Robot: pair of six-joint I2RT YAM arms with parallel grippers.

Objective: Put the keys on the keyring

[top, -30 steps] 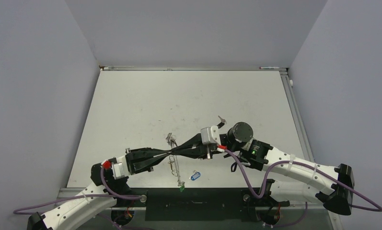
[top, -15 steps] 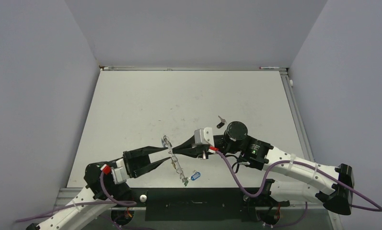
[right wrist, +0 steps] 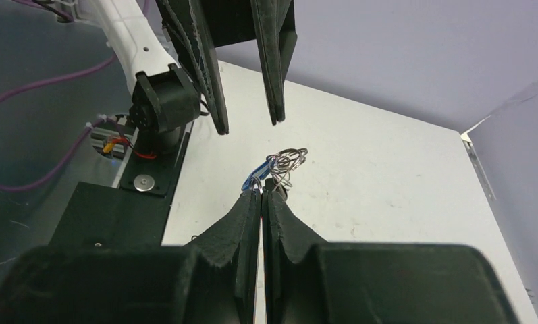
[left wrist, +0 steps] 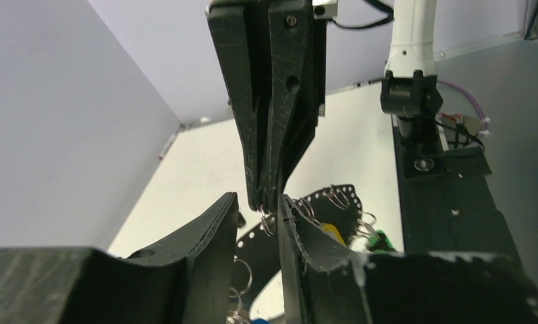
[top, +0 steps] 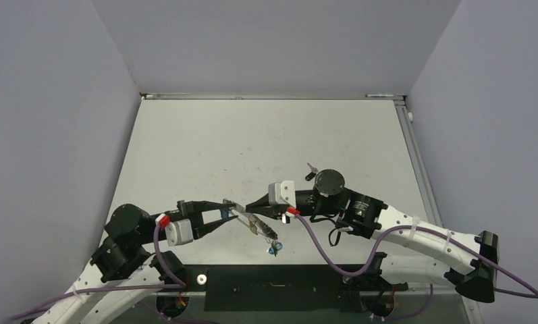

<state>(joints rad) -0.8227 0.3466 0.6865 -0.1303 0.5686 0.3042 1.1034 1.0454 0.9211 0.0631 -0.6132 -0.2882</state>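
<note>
Grey wire keyring [top: 239,213] pinched in right hand [right wrist: 261,194] (fingers pressed together); left hand [left wrist: 258,198] spread partway

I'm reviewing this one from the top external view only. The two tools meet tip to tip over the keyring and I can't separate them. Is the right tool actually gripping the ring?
Observer: Yes. In the right wrist view the right tool is shut, with wire of the keyring pinched at its tips.
Operator: And the left one, is it gripping too?
Observer: No. That same view shows the left tool open, its jaws apart and nothing between them.
Operator: Can you confirm any tag colours on the bunch?
Observer: The left wrist view shows a yellow tag next to a green tag among the wire loops.
</note>
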